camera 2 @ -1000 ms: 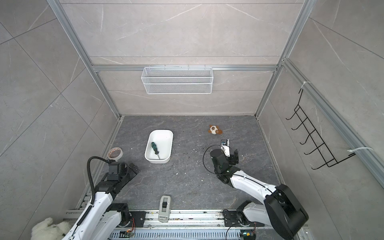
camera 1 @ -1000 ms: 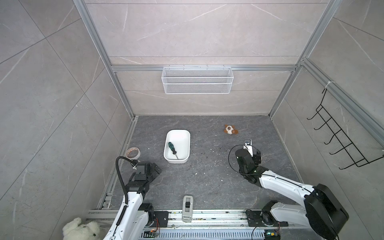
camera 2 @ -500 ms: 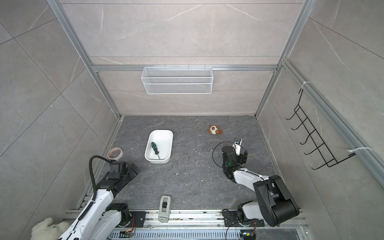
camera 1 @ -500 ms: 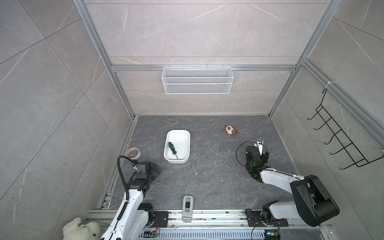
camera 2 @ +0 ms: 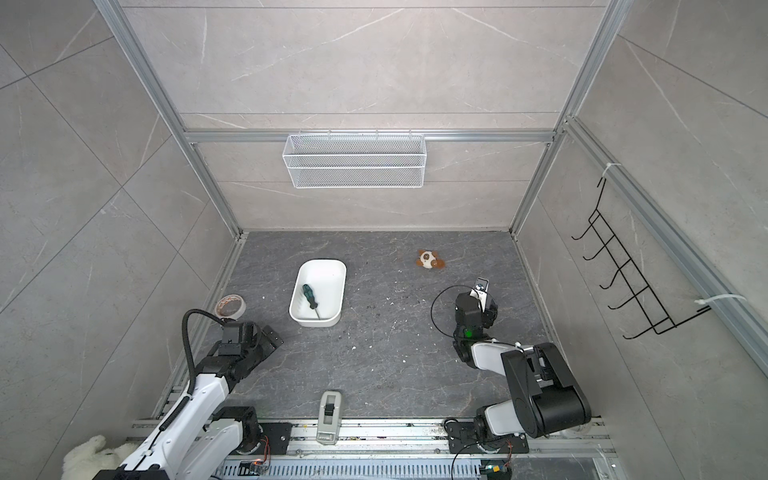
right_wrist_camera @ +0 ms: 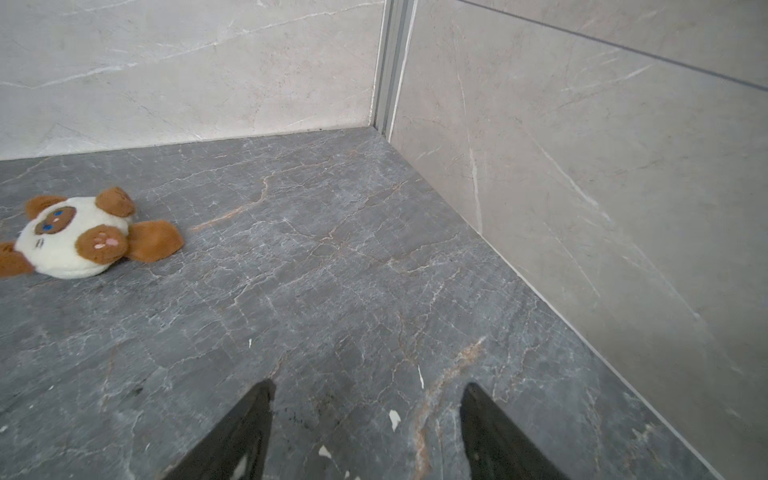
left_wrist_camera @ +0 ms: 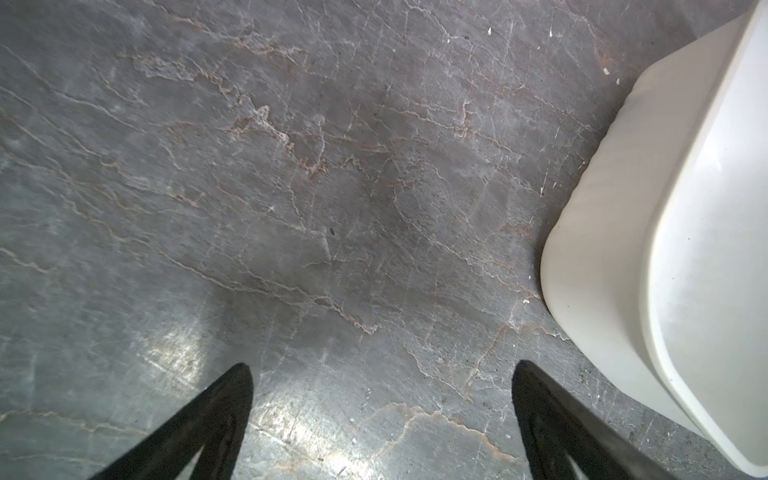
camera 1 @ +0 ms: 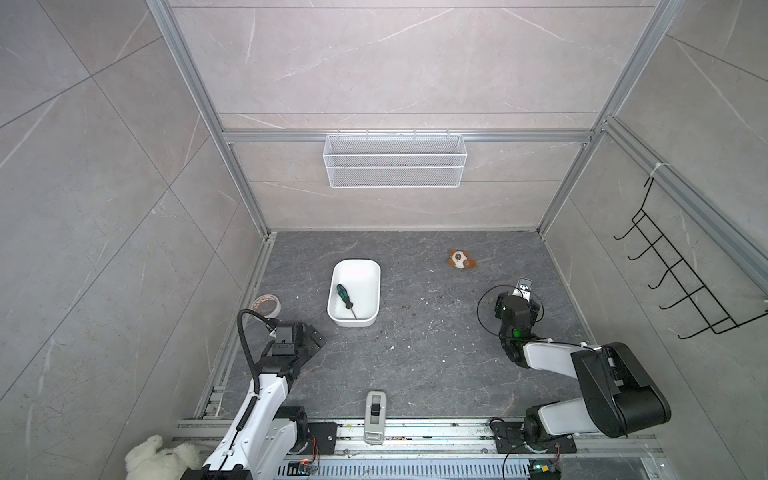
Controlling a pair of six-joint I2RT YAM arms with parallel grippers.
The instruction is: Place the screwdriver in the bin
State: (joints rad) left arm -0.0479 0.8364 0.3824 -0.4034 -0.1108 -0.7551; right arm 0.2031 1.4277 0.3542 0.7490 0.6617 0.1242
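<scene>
Lying flat on the white bottom of the bin (camera 1: 365,274), the screwdriver (camera 1: 345,296) sits diagonally. Its green-and-black handle is on the far side and its thin shaft points toward the near wall of the bin. Both top views show this. Whether the tip touches that wall, I cannot tell. By my judgement the task is already done, because no part of the tool is outside the rim.

The left gripper (left_wrist_camera: 380,365) hovers low over the grey floor (left_wrist_camera: 291,187), just beside a corner of the bin. Its jaws are spread apart and nothing is between them. The right gripper (right_wrist_camera: 369,383) is well apart from the bin, near the right wall. Its jaws are also parted and hold nothing. A small toy (right_wrist_camera: 83,237) lies on the floor ahead of it.

If the screwdriver had to be taken again, I expect it to be light and stiff, so it would not bend or break in the jaws. The handle is the best place to hold: it is thick, and its surface probably gives some friction. The jaws should close across the middle of it. The shaft looks smooth and very thin, so it could slip or turn between the pads. The round handle may also roll a little on the smooth bottom when it is touched.
</scene>
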